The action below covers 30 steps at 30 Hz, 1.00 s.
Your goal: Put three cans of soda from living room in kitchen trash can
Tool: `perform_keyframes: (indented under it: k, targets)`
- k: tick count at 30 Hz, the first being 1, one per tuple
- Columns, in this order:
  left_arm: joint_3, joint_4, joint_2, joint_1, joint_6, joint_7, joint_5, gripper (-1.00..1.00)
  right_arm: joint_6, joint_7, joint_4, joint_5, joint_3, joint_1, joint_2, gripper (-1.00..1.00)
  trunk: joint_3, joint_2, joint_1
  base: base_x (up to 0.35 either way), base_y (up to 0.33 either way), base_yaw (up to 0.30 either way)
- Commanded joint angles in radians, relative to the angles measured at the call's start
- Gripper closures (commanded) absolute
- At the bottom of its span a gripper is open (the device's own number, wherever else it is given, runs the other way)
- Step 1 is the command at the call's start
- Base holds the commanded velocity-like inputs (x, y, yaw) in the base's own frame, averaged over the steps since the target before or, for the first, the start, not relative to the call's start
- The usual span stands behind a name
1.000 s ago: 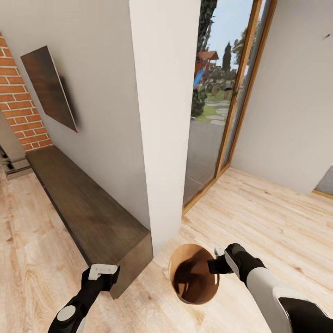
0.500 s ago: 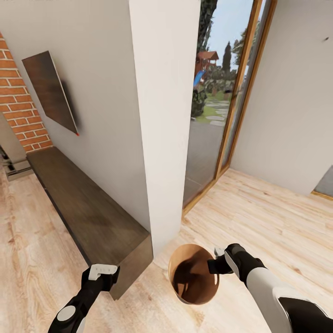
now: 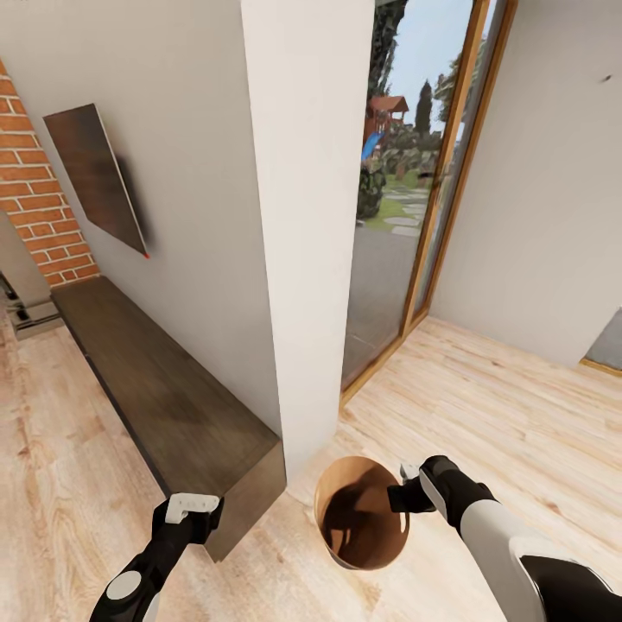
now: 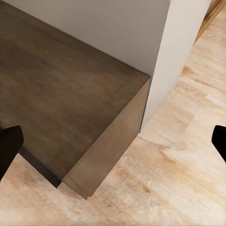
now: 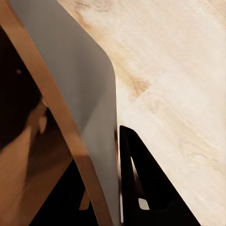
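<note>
The round tapered trash can [image 3: 361, 511], coppery-brown inside and pale grey outside, hangs low in the frame's centre above the light wood plank floor [image 3: 518, 406]. The right claw [image 3: 399, 498] pinches its right rim. At lower left, the left claw [image 3: 192, 508] is spread, empty, beside the dark wooden bench [image 3: 155, 397].

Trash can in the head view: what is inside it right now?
The trash can shows a coppery-brown inner wall and a dark shadow; no soda can is visible. The right gripper clamps its rim, and shadow obscures the bottom.

floor [image 3: 484, 389]: light wood planks | on it: dark wooden bench [image 3: 164, 397] | in the right claw: tash can
</note>
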Motion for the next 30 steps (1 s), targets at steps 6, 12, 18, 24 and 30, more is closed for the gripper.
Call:
perform_keyframes:
  k: [6,12,18,24,30]
  targets:
    - [0.0,0.0,0.0,0.0,0.0,0.0,0.0,-1.0,0.0,0.006,0.001,-0.018,-0.006,0.0,0.0,1.0,0.019,0.042,-0.023,0.0,0.0,0.0]
    - [0.0,0.0,0.0,0.0,0.0,0.0,0.0,-1.0,0.002,0.006,0.001,-0.018,-0.006,0.0,0.0,1.0,0.038,0.084,-0.046,0.0,0.0,0.0]
    - [0.0,0.0,0.0,0.0,0.0,0.0,0.0,-1.0,0.0,0.006,0.003,-0.018,-0.006,0.0,0.0,1.0,0.057,0.126,-0.069,0.0,0.0,0.0]
    - [0.0,0.0,0.0,0.0,0.0,0.0,0.0,-1.0,-0.001,0.007,0.003,-0.017,-0.005,0.0,0.002,1.0,0.075,0.168,-0.092,0.0,0.0,0.0]
    - [0.0,0.0,0.001,0.0,0.0,-0.001,0.001,-1.0,-0.001,0.008,-0.002,-0.018,-0.007,0.001,0.0,1.0,0.094,0.21,-0.115,0.0,0.0,0.0]
